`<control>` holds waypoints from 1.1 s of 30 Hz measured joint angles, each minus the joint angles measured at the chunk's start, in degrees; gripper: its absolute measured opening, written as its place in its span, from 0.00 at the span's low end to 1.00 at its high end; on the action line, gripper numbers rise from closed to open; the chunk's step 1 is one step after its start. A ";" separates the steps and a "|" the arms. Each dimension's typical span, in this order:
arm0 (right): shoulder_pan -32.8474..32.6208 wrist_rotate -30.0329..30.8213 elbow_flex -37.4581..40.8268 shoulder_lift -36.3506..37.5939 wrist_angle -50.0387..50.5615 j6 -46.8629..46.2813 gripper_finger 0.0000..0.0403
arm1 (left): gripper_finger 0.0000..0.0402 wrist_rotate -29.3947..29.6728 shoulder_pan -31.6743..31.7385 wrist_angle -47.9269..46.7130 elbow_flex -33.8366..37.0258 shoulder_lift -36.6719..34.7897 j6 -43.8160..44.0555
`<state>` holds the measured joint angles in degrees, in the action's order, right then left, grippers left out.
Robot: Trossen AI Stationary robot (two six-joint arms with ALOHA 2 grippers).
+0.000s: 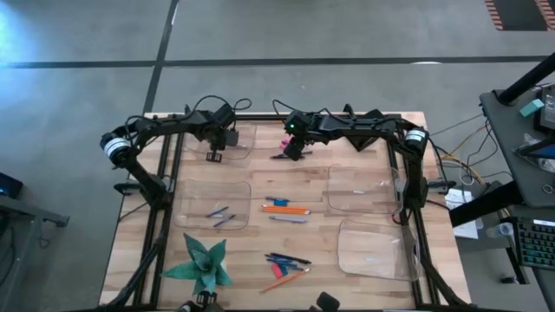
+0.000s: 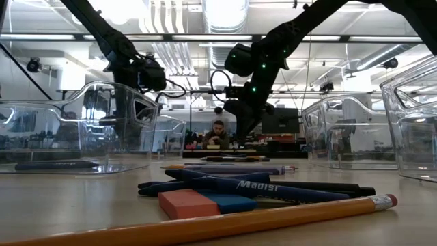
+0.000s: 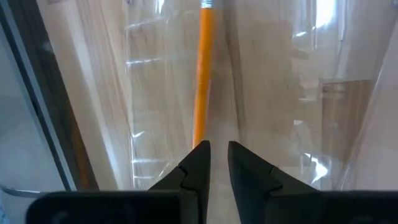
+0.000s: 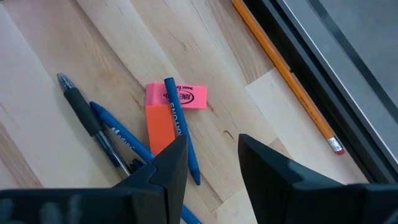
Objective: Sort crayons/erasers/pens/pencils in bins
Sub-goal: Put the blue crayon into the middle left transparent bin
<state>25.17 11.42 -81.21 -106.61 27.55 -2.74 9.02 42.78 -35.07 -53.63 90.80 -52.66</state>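
Observation:
My left gripper (image 1: 215,152) (image 3: 217,149) hangs over the far-left bin (image 1: 238,139), open by a narrow gap. An orange pencil (image 3: 202,81) lies on that bin's floor, and its near end runs behind one fingertip. My right gripper (image 1: 295,147) (image 4: 213,149) is open above a small pile by the far edge: a pink eraser (image 4: 186,96), an orange-red eraser (image 4: 158,124), a thin blue stick (image 4: 180,130) lying across them, and two pens (image 4: 93,124). Another pencil (image 4: 286,74) lies along the table's far rail.
The left-middle bin (image 1: 186,227) holds grey-blue crayons (image 1: 221,215). Two more bins (image 1: 334,186) (image 1: 347,260) stand on the right. Pencils and a pen (image 1: 286,210) lie mid-table. Pens, erasers and a pencil (image 2: 225,198) lie near the front edge, beside a green leafy plant (image 1: 204,264).

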 joint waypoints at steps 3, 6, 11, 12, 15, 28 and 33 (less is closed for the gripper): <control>0.00 0.00 0.00 0.00 0.00 0.00 0.33 | 0.11 0.10 0.00 -0.03 -0.01 -0.03 1.25; 0.00 0.00 0.00 0.00 0.02 -0.02 0.33 | 0.11 0.46 0.00 -0.50 -0.70 -0.55 4.39; 0.00 0.00 0.00 0.00 0.00 0.22 0.33 | 0.11 0.37 -0.42 -0.52 -2.53 -5.19 5.86; 0.00 0.00 0.00 0.02 0.02 0.54 0.33 | 0.11 0.32 -0.49 -0.48 -2.74 -6.61 5.93; 0.00 -0.61 0.00 0.02 0.02 1.96 0.33 | 0.11 -0.10 -0.96 -0.60 -2.88 -12.08 8.70; 1.57 -20.87 1.84 -0.02 -4.69 22.39 0.30 | 0.11 -3.23 -12.77 7.35 -2.69 -31.25 28.13; 3.29 -20.90 2.97 -0.23 -7.85 25.19 0.30 | 0.11 3.90 -19.18 13.49 -2.67 -32.66 32.86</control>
<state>28.46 -9.47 -78.24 -106.84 19.70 22.45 12.92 23.61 -21.58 -56.29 58.15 -19.80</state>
